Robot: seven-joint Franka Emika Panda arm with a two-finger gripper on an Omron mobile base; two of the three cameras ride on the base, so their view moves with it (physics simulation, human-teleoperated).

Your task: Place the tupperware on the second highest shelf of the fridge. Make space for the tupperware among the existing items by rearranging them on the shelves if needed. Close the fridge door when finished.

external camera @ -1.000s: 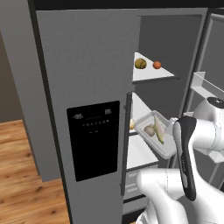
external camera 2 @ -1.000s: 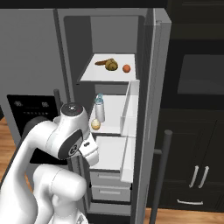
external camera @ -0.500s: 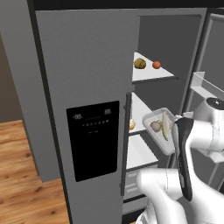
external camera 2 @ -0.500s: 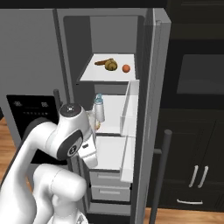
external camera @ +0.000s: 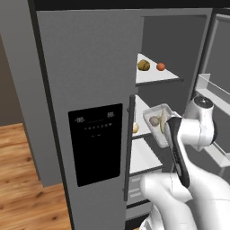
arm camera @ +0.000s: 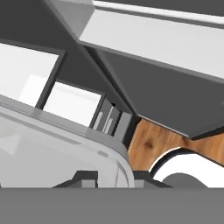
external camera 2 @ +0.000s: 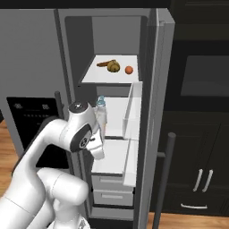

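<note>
Gripping the tupperware (external camera: 157, 123) by its rim, the gripper (arm camera: 114, 177) was pinched tight on it, holding the box tilted at the front of the open fridge (external camera: 90, 81), below the fruit shelf (external camera: 155, 78).

The white arm (external camera: 193, 134) rises from the base, bends at a rounded elbow and reaches forward at mid height. Its wrist turns toward the left, and the gripper (arm camera: 114, 177) is clamped with its dark finger tips (arm camera: 85, 178) drawn close together.
</note>
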